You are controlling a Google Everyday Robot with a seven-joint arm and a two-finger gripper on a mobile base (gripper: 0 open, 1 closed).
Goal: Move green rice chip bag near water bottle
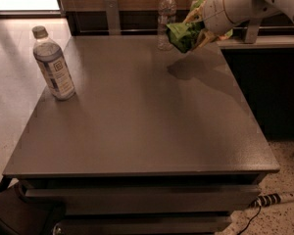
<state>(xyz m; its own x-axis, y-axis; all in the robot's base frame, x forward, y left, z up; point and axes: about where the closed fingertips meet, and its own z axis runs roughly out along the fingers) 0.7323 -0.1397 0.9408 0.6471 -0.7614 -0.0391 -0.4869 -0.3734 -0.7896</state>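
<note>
My gripper (200, 29) is at the far right of the grey table (137, 111), shut on the green rice chip bag (184, 34). It holds the crumpled bright green pouch in the air above the table's back right corner. The water bottle (166, 19), slim and clear with a white cap, stands upright at the table's back edge, just left of the bag and close to it. The bag's shadow falls on the table below it.
A wider grey-capped bottle (53, 64) with a large white-and-dark label stands at the table's left edge. A wooden wall and a dark counter (264, 43) run behind and to the right. A power strip (277, 199) lies on the floor at lower right.
</note>
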